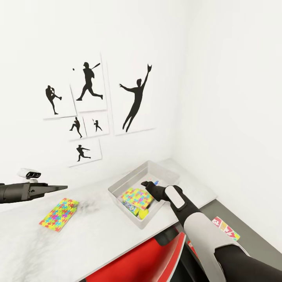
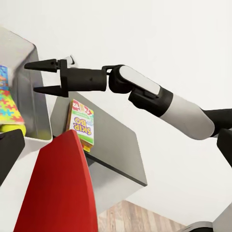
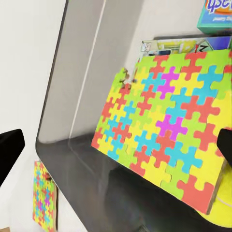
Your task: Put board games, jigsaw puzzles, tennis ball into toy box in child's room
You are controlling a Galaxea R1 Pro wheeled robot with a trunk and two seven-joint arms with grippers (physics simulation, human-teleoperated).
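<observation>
While one jigsaw puzzle (image 1: 58, 214) lies outside, tennis ball (image 1: 142, 213) seems half-hidden.

Toy box (image 1: 129, 184): shallow light-grey bin, no lid, flared sides, center-right of head frame on the light-grey table (image 1: 58, 246).

Inside it: 1 jigsaw puzzle (image 1: 136, 197), mosaic square, tilted, lying on top of printed game boxes (image 3: 174, 47); tennis ball (image 1: 142, 214) yellow-green, at the bin's near end, partly under the puzzle.

2nd jigsaw puzzle (image 1: 59, 214): flat on the table, lower left of frame, well apart from the bin.

SKIP-BO board game (image 1: 226, 228): flat on the lower dark-grey wing, lower right, outside the bin.
</observation>
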